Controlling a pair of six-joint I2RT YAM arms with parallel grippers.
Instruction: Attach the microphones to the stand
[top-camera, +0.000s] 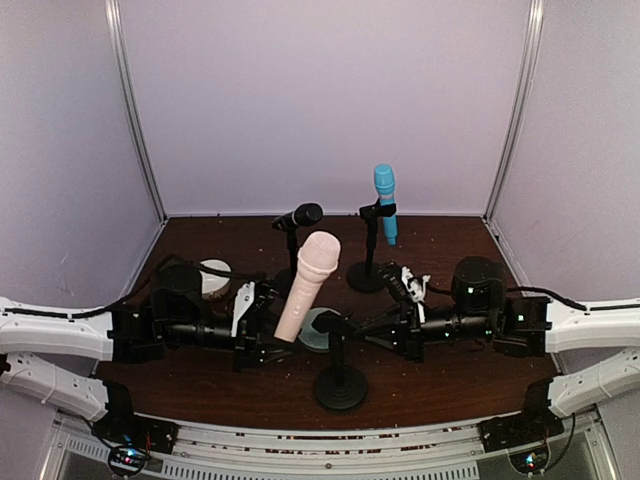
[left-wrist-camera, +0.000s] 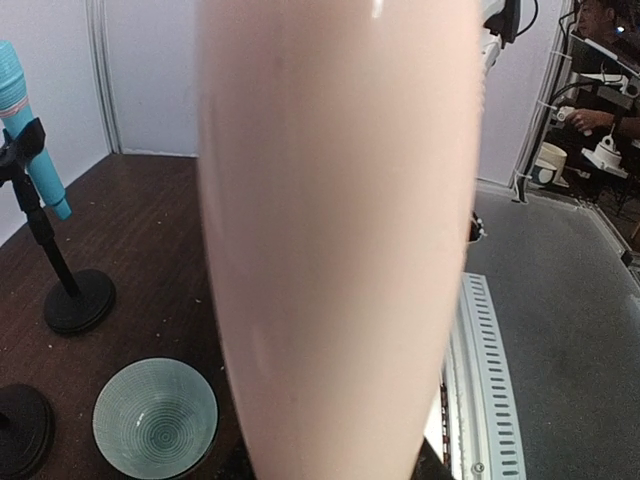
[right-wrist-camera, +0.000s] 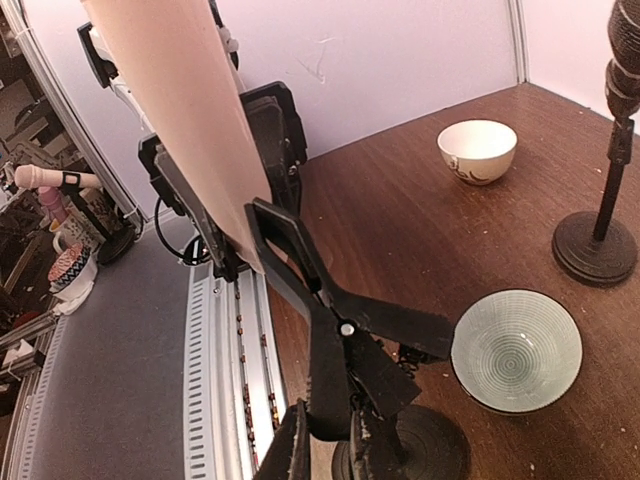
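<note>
Above tabletop (top-camera: 455, 385), pink microphone (top-camera: 308, 285) fills left claw (top-camera: 272, 330).

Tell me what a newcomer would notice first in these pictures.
The pale pink microphone, held tilted in the left gripper at table centre, fills the left wrist view. Its lower end is just short of the clip of the front stand, which the right gripper grips. Behind, the blue microphone and black microphone already sit on their stands.

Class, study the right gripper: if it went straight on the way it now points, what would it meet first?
The right gripper is shut on the stand clip; straight beyond it comes the pink microphone, held by the left gripper, just short of the clip's mouth.
</note>
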